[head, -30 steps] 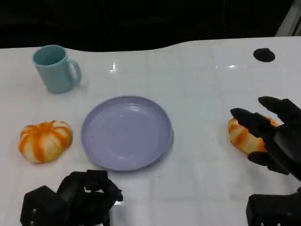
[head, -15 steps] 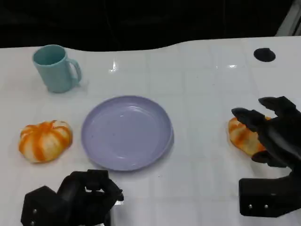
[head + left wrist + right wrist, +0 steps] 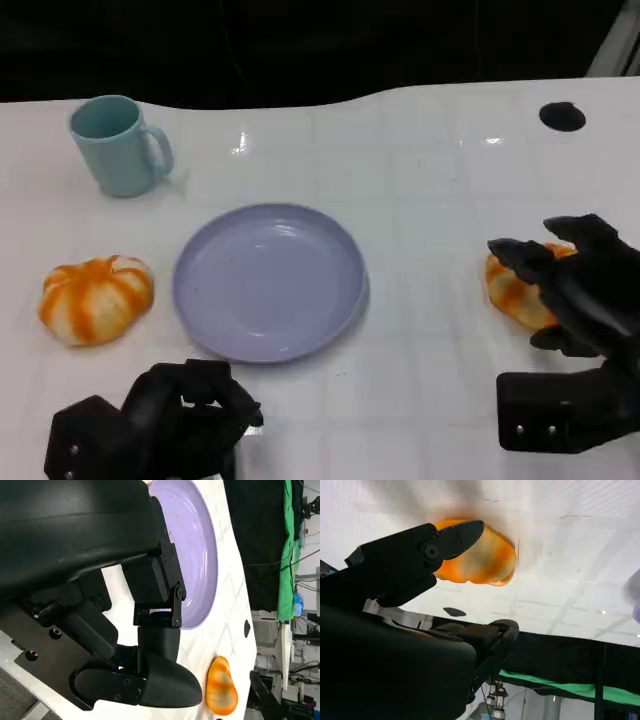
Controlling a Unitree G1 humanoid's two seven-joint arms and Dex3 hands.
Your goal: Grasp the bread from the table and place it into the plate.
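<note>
Right hand (image 3: 575, 290) lowered over bread (image 3: 512, 290)
Fingers, still spread, hover over the loaf at the plate's (image 3: 200, 300) three o'clock; not yet lifted.

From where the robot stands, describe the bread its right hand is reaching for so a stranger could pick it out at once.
Start at the lilac plate in the middle of the white table. The bread lies to the plate's right, partly under the fingers of the right hand. Another orange-and-white striped bread lies left of the plate, near the blue mug, with no hand over it.
</note>
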